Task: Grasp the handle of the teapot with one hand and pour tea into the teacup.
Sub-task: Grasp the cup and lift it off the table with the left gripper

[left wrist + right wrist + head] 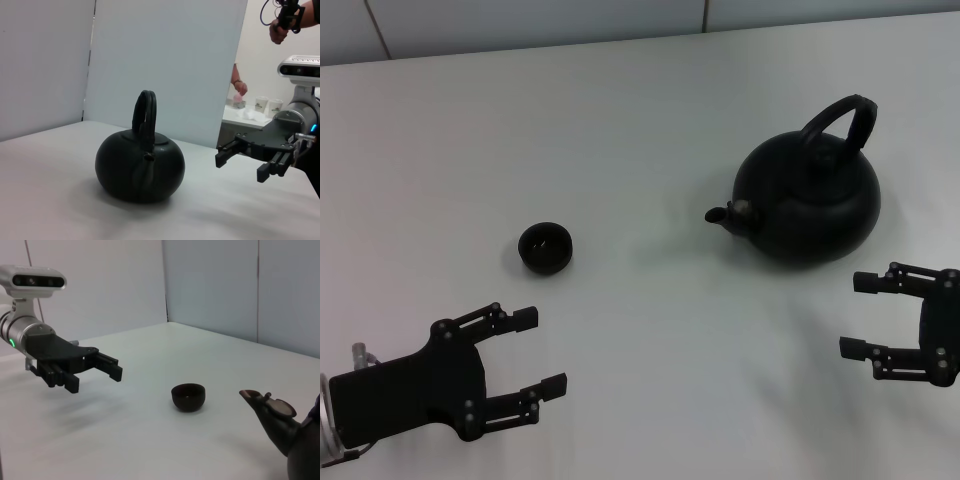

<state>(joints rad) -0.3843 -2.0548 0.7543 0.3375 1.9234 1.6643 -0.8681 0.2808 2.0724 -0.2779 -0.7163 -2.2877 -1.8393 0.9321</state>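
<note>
The matte-black teapot [810, 205] stands upright on the white table at the right, its spout [717, 213] pointing left toward the teacup. Its arched handle [840, 115] rises over the lid. The small dark teacup [545, 247] sits left of centre. My right gripper [858, 315] is open and empty, near the front right, a little in front of the teapot. My left gripper [540, 350] is open and empty at the front left, in front of the teacup. The left wrist view shows the teapot [140, 167] and the right gripper [240, 160]. The right wrist view shows the teacup [188, 396], the spout [260, 402] and the left gripper [95, 374].
The white table [640, 130] ends at a wall along the far edge. In the left wrist view a side table with paper cups [267, 105] and a person's arm [240, 85] show beyond a white panel.
</note>
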